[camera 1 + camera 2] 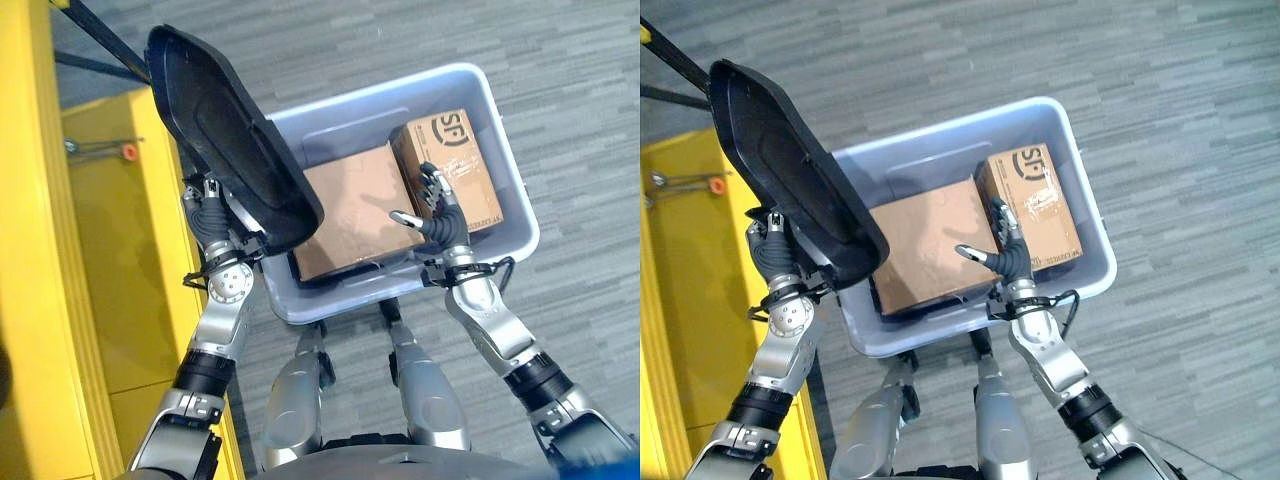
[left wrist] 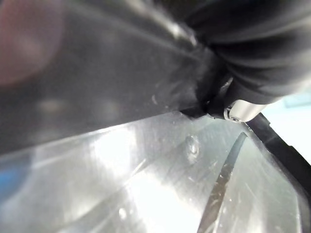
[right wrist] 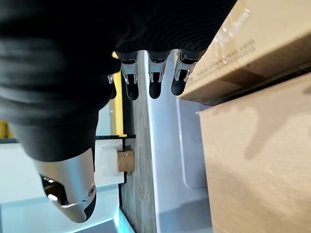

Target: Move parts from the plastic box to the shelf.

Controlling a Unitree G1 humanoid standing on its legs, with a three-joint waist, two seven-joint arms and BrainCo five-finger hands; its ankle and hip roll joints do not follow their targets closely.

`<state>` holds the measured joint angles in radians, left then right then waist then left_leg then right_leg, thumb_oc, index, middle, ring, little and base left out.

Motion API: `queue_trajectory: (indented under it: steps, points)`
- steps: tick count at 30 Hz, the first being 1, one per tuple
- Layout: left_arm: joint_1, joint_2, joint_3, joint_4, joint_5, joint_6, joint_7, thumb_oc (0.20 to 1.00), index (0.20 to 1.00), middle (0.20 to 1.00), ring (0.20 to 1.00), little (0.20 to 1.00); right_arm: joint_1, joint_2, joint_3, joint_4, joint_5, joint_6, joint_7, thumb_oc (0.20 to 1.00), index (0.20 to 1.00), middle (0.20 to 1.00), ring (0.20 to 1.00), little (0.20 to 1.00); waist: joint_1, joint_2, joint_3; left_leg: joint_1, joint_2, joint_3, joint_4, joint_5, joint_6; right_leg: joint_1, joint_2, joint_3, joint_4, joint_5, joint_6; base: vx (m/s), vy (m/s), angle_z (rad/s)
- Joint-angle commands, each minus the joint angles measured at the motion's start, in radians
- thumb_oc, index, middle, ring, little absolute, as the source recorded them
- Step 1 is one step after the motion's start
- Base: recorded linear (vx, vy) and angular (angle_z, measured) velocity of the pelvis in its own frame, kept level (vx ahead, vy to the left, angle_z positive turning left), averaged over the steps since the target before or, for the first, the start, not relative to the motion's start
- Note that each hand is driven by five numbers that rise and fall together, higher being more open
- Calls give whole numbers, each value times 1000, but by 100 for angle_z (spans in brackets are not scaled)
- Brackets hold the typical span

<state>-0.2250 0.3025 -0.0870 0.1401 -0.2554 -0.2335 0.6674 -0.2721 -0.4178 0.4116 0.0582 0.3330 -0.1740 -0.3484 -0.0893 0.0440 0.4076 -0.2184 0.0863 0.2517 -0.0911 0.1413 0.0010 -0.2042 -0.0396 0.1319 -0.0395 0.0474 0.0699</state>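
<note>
- Nearest the camera, the left hand (image 1: 212, 222) sits at the plastic box's nine o'clock side, pressed against the underside of a black moulded part (image 1: 225, 135); its fingers are partly visible, closed on the edge of that part and gripping it.
- That black part, a long shallow shell with a raised rim, stands tilted, its lower end over the box's near-left corner and its upper end reaching toward eleven o'clock, above the yellow shelf (image 1: 40, 250).
- Light grey plastic box (image 1: 470, 85) rests on the grey carpeted floor (image 1: 580, 120).
- Inside it lie a large flat cardboard box (image 1: 355, 205) at the centre and a smaller printed carton (image 1: 450, 165) at two o'clock, just beside each other.
- Right hand (image 1: 1005, 245) hangs over the gap between the two cartons, fingers (image 3: 155, 77) straight and thumb spread apart, holding nothing.
</note>
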Motion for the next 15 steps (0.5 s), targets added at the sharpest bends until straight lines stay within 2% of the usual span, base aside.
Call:
queue_trajectory:
  steps: [1, 6, 10, 12, 13, 15]
  points:
    - [39, 58, 39, -58, 76, -55, -77, 200, 200, 200, 200, 200, 57, 19, -21, -22, 28, -51, 56, 1000, 1000, 1000, 1000, 1000, 9, -50, -114, 86, 63, -18, 4, -34, -93, 15, -75, -75, 41, -30, 33, 35, -19, 6]
    - [138, 74, 41, -111, 57, -60, -176, 200, 200, 200, 200, 200, 92, 16, -40, -9, 34, -39, 104, 1000, 1000, 1000, 1000, 1000, 23, -28, -140, 136, 74, -42, 11, -34, -95, 66, -59, -100, 92, -82, 18, 30, -55, 15]
    - [209, 84, 21, -147, 23, -55, -258, 200, 200, 200, 200, 200, 109, 19, -44, 2, 39, -32, 131, 1000, 1000, 1000, 1000, 1000, 41, -12, -148, 173, 97, -73, 17, -26, -97, 88, -28, -127, 191, -152, -3, -7, -107, 26]
    - [244, 93, 17, -178, 19, -56, -286, 200, 200, 200, 200, 200, 112, 14, -47, 3, 33, -32, 143, 1000, 1000, 1000, 1000, 1000, 50, -3, -147, 183, 116, -96, 21, -12, -101, 84, -9, -150, 265, -194, -17, -81, -210, 30]
    - [269, 91, 10, -189, -3, -53, -312, 200, 200, 200, 200, 200, 110, 9, -47, 8, 30, -31, 150, 1000, 1000, 1000, 1000, 1000, 64, -1, -141, 184, 136, -127, 27, 9, -109, 77, 13, -179, 331, -232, -38, -96, -222, 35]
    - [281, 93, 5, -190, -7, -49, -326, 200, 200, 200, 200, 200, 109, 10, -49, 11, 30, -31, 151, 1000, 1000, 1000, 1000, 1000, 68, -1, -135, 179, 145, -145, 29, 24, -114, 75, 23, -196, 353, -247, -47, -96, -191, 45]
